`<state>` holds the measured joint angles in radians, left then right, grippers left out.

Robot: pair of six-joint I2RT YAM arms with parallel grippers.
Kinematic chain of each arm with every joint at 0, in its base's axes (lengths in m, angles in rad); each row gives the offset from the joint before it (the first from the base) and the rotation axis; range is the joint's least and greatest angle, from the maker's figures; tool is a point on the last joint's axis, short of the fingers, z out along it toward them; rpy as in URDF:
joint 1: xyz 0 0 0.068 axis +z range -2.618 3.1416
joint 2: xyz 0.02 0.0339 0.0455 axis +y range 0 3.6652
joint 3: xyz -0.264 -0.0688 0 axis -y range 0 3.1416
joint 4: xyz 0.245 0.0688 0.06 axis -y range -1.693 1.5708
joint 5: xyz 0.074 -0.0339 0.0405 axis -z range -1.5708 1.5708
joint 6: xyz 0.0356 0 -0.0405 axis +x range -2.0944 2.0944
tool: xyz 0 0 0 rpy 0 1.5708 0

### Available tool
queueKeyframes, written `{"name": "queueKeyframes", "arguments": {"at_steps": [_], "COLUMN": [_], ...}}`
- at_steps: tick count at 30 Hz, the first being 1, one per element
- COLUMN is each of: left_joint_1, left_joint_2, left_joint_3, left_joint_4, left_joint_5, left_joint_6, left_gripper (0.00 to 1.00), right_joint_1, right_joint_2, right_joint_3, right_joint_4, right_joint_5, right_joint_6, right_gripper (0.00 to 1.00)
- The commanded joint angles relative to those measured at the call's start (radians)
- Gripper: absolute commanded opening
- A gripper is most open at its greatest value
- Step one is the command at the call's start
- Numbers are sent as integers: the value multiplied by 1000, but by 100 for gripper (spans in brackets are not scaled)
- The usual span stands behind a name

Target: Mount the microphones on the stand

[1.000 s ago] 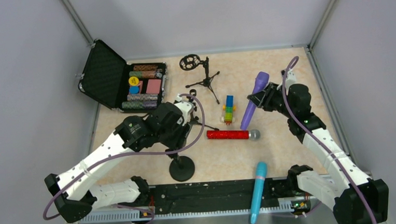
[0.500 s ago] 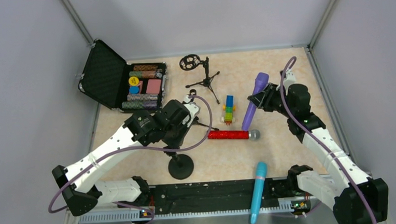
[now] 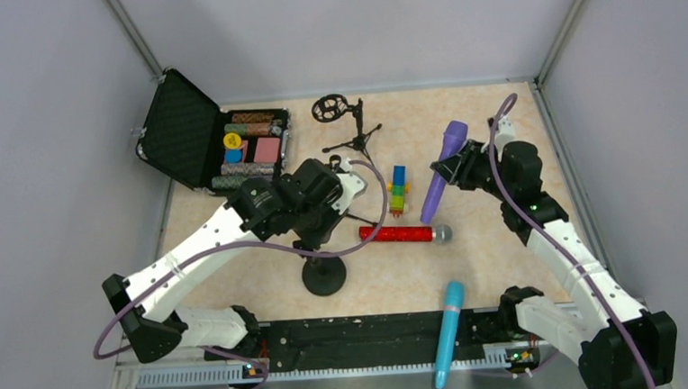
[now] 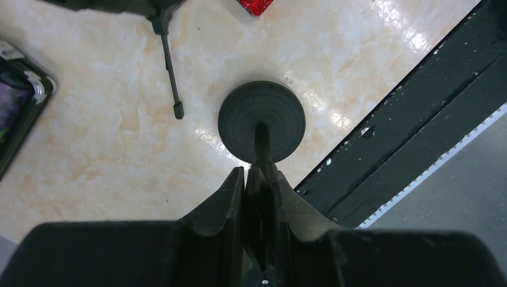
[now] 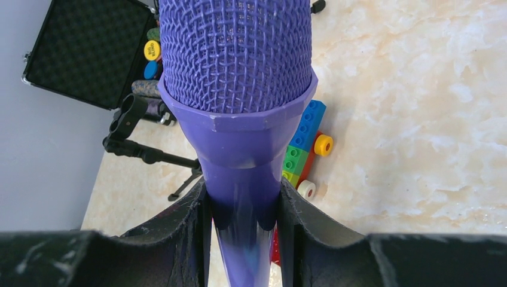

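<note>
My left gripper (image 4: 258, 179) is shut on the thin pole of the black stand, whose round base (image 4: 261, 119) shows just beyond the fingertips; from above the base (image 3: 324, 277) sits mid-table under the left arm. My right gripper (image 5: 242, 203) is shut on the handle of the purple microphone (image 5: 239, 89), held tilted above the table (image 3: 442, 166). The glittery red microphone (image 3: 397, 234) lies flat right of the stand, silver head to the right. The cyan-blue microphone (image 3: 448, 332) lies across the black strip at the near edge.
A small black tripod stand (image 3: 350, 131) with a ring clip is at the back. An open black case (image 3: 183, 132) with poker chips stands at the back left. A multicoloured block toy (image 3: 398, 189) lies between the tripod and the red microphone.
The left gripper closed on the stand's pole, and the arm and round base shifted right and slightly away from the near edge. The right arm with the purple microphone barely moved.
</note>
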<state>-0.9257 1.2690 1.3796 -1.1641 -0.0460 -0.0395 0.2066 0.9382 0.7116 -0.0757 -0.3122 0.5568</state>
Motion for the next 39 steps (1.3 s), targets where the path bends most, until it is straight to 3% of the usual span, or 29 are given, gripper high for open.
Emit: {"name": "queueKeyframes", "arguments": {"at_steps": [1,4,12,21,26,33,39], "left_joint_1": [-7,-12,-44,-69,-102,-142,-141], "left_joint_2": [44,99,232,244,260,293,307], "left_joint_3": [103,155,225,256,246,253,313], "left_joint_4": [72,58,9,75,81,94,119], "left_joint_5": [97,172,190,165,137,73,31], "left_joint_6": [99,135,224,253,273,282,274], "left_gripper": [0,0,0,1,11,51,62], "right_joint_1": [-4,-4,-4,-4,-5,-4,-4], "right_joint_2": [-15,-16,-25,-34,-36,-37,-39], "right_joint_3": [54,52,45,43,41,35,34], "right_joint_4": [22,22,20,14,14,16,15], "right_joint_5": [-9,-7,-2,13,16,15,14], "right_joint_6": [-16,-16,-19,-27,-31,-32,-32], "right_gripper": [0,0,0,0,0,0,0]}}
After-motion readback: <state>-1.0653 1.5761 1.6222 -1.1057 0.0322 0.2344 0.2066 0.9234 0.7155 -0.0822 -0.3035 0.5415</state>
